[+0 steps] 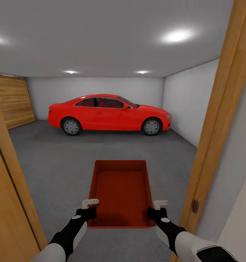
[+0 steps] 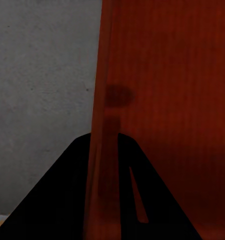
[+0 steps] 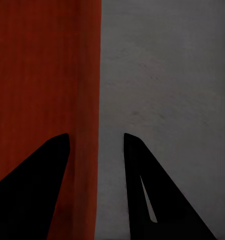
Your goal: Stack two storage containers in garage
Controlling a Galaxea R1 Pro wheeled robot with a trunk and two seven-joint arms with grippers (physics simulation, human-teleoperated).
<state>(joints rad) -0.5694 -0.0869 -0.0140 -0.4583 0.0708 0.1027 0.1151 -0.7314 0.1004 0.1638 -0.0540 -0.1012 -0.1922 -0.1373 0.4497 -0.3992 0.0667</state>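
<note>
You are looking through a wooden door frame [image 1: 225,102] into the garage, with the storage container [image 1: 121,193] held out in front of you between both arms, above the dark grey concrete floor [image 1: 46,160]. It is level, open side up, its long axis pointing away from you toward the red car [image 1: 108,114] parked across the far side of the room.

Your left gripper [image 1: 89,210] grips the near left corner of the container. In the left wrist view the left gripper [image 2: 103,165] has its black fingers [image 2: 142,200] on either side of the orange-red side wall [image 2: 100,100], closed on it, with the container's inside [image 2: 172,90] on one side and the floor [image 2: 42,80] on the other.

Your right gripper [image 1: 154,211] grips the near right corner. In the right wrist view the right gripper [image 3: 96,165] straddles the opposite wall [image 3: 87,100]; one finger [image 3: 37,190] lies against the red inside face, while the other [image 3: 162,200] stands over the grey floor [image 3: 167,75] with a narrow gap to the wall, so you cannot tell how firmly that side is clamped.

A wooden garage door [image 1: 13,100] fills the left wall, and ceiling lights [image 1: 175,35] glow above.
</note>
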